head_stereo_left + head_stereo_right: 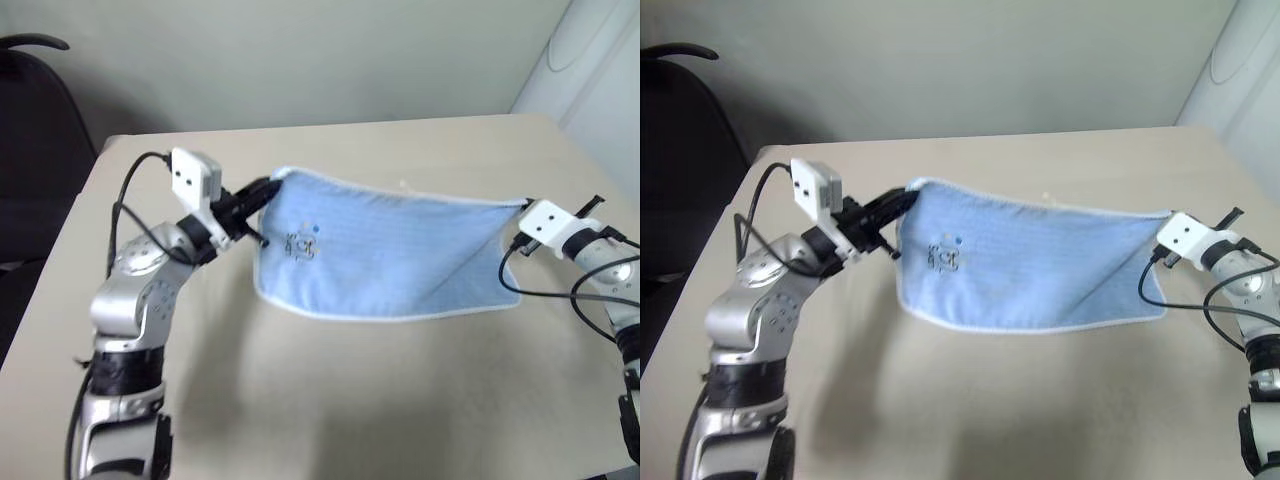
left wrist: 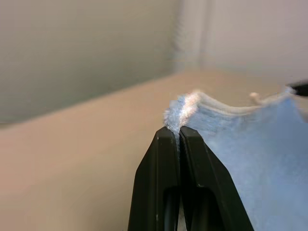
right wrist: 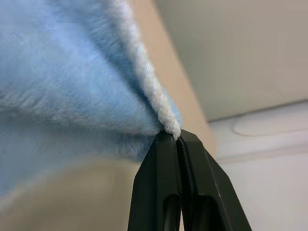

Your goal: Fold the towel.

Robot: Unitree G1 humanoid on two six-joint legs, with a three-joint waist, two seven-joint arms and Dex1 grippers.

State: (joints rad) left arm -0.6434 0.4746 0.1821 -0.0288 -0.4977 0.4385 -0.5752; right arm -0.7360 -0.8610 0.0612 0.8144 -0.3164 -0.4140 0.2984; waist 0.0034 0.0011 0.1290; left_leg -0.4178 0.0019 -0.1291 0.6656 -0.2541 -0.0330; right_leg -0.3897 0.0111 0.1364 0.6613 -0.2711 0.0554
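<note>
where the two arms rise over the near half of the table (image 1: 330, 420), the towel (image 1: 390, 260) hangs stretched between them, held up by its two upper corners. its lower edge, trimmed in white, sags in a shallow curve nearest the table's near edge; whether that edge touches the tabletop or hangs just above it cannot be told.

the left gripper (image 1: 268, 190) is clenched on the towel's upper left corner: in the left wrist view its two black fingers (image 2: 159, 183) are pressed together with a tuft of white trim and blue terry pinched between the tips. the cloth spreads away from that pinch toward the robot's right.

the right gripper (image 3: 179, 139) is likewise clamped on the towel's upper right corner; in its wrist view the fingers meet on the white-edged fold, with the blue cloth spreading away from the tips. in the head views that corner sits just beside the white wrist housing of the right arm.

between the two grips the top edge runs nearly taut, with a slight dip. a small dark embroidered mark (image 1: 301, 246) faces the camera on the left part of the cloth, near the left gripper. a diagonal crease runs down from the right corner.

beyond the towel lies the far half of the table, then the wall, with a dark chair (image 1: 35, 150) past the far left corner.
</note>
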